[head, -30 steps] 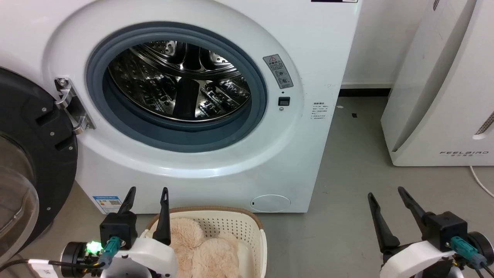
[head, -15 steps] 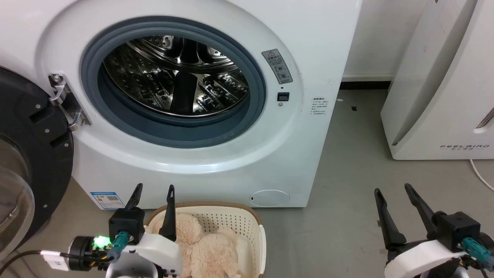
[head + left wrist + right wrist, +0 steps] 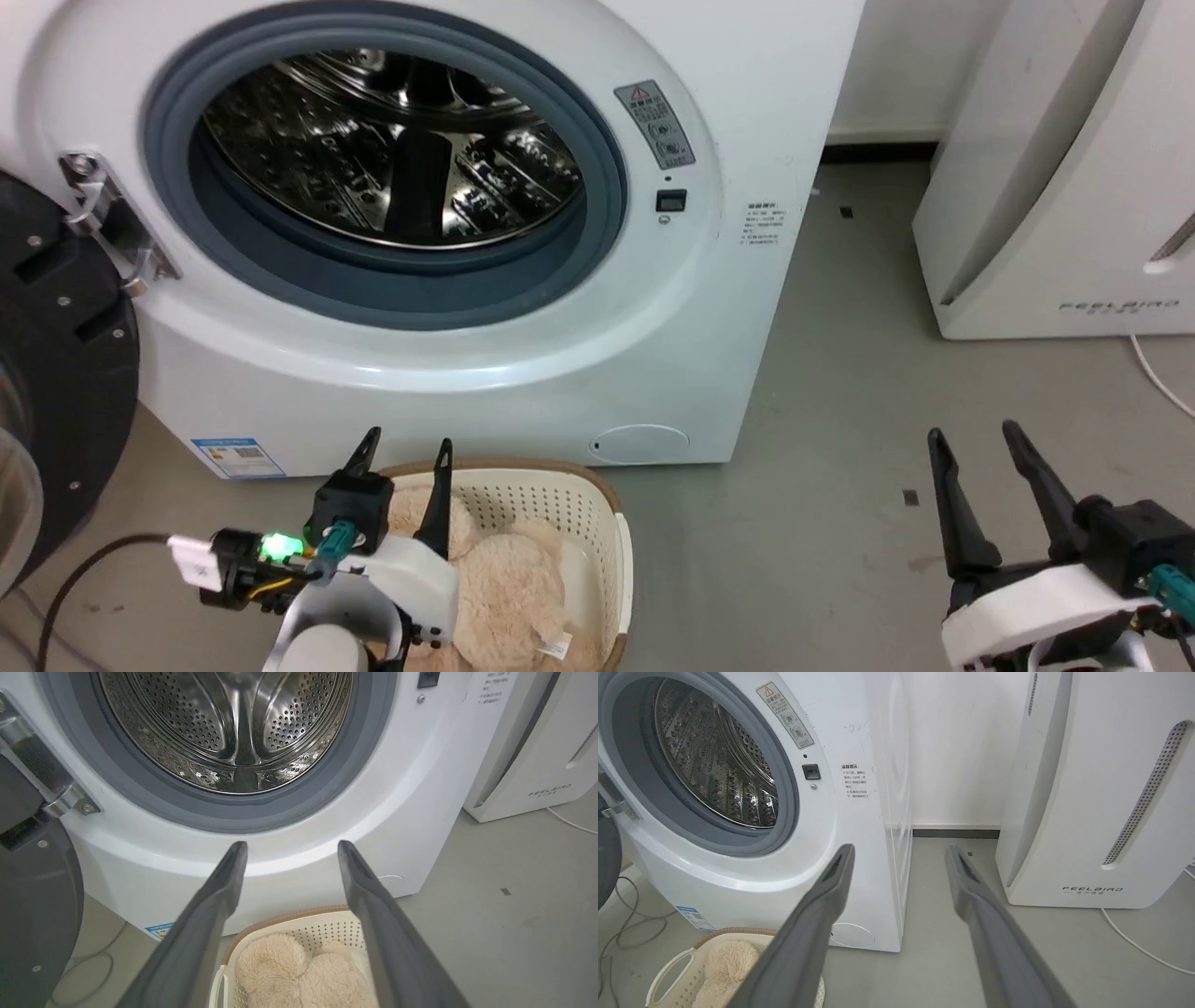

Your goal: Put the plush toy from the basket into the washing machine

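While its long dark fingers (image 3: 203, 924) stand spread wide with nothing between them, the left gripper (image 3: 409, 439) hovers over the left side of the cream perforated plastic basket (image 3: 569, 504) with a brown rim, where the fluffy beige plush toy (image 3: 509, 588) lies. Well to that basket's right, the right gripper (image 3: 972, 431) gapes equally empty. Just behind the basket stands the large white front-loading washing machine (image 3: 523, 373), its black door (image 3: 65, 373) open.
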Motion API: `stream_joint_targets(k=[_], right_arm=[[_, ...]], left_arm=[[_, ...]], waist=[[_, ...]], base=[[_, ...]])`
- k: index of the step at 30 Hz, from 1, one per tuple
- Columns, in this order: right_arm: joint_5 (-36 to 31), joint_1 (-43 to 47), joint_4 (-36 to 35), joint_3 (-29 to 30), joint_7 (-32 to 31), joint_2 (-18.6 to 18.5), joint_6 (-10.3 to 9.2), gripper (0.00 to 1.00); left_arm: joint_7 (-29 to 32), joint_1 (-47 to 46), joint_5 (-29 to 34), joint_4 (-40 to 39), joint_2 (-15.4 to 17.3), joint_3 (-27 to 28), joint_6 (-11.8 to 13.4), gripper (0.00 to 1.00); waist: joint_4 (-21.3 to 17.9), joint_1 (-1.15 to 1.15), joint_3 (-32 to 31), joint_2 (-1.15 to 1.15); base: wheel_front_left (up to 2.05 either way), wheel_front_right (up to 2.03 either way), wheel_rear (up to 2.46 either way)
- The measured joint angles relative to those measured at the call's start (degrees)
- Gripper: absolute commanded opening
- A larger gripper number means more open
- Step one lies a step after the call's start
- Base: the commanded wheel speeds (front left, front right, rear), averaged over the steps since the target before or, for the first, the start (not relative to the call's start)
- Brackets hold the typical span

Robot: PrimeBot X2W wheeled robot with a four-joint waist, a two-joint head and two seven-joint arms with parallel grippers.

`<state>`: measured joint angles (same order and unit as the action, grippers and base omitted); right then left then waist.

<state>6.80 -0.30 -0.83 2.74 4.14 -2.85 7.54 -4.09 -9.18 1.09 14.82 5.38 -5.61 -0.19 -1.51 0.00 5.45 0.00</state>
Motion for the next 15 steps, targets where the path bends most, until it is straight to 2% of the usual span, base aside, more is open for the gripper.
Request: stream_joint_targets(k=[15], right_arm=[[3.33,-3.08,-0.32,0.93,1.76,0.00,0.00,1.00]], left_arm=[[-0.40,-8.55,2.36,13.78,2.10,-4.97,-1.98,1.00]], waist=[[-1.56,0.00,6.66,0.00]], base=[[0.00,0.00,0.00]])
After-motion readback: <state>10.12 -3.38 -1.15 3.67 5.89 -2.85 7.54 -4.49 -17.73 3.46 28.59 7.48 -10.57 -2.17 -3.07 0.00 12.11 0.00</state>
